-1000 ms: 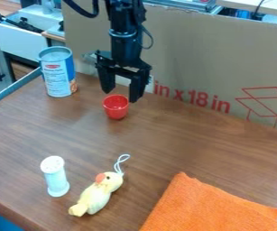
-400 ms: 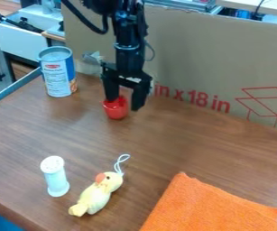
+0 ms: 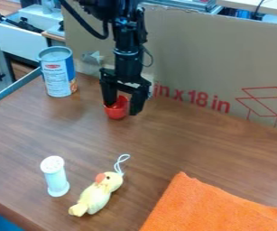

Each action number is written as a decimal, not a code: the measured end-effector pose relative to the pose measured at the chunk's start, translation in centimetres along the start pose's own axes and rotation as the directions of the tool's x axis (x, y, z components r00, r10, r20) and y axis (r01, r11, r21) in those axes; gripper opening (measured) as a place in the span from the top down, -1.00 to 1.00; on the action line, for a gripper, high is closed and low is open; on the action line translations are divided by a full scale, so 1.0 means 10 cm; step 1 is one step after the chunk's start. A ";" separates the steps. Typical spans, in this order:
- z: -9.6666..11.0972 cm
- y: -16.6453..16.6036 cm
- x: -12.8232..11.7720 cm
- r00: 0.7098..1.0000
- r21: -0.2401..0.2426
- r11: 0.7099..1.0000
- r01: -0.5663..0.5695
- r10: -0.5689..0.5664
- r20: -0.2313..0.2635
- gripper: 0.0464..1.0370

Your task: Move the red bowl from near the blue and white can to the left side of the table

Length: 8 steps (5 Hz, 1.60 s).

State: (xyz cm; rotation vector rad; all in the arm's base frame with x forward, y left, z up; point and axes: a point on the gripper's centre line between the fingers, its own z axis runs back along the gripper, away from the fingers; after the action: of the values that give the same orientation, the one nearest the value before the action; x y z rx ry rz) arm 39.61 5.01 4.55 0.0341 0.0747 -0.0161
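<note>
Far left: white-and-blue can (image 3: 57, 74), upright near the table (image 3: 170, 149) edge. Top looks lidded; contents hidden. It stands well apart from the arm, so small risk unless the arm swings wide that way.

Nearer, left: slim white plastic container (image 3: 56, 176), upright, capped, contents unseen. Taller than wide; a side knock would likely topple it and set it rolling.

Just right of it: yellow plush bird (image 3: 97, 194), lying down, white cord loop (image 3: 121, 164) off its head. The loop could snag on a passing finger.

Back, left of centre: small red cup (image 3: 117, 113), upright on the wood, mouth up. Inside wall visible; cannot make out the bottom. Black gripper (image 3: 122, 110) hangs right over it, fingers spread, one at the rim, the other outside the right wall. The view's left finger overlaps the rim; from here I cannot tell whether it is inside the cup or in front. My worry: a finger pressing on that rim could tip the cup; off-centre closing could shove it sideways or squeeze it out.

Behind: cardboard (image 3: 195, 49), close enough to be bumped. Right, near: orange cloth (image 3: 210, 207), flat, well apart.
</note>
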 end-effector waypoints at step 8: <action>0.58 0.16 -0.98 0.987 0.057 0.985 -0.161 0.161 0.017 0.85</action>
State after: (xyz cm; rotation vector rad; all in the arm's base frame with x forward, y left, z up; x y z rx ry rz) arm 30.31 6.53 11.14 0.0983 0.0593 0.1432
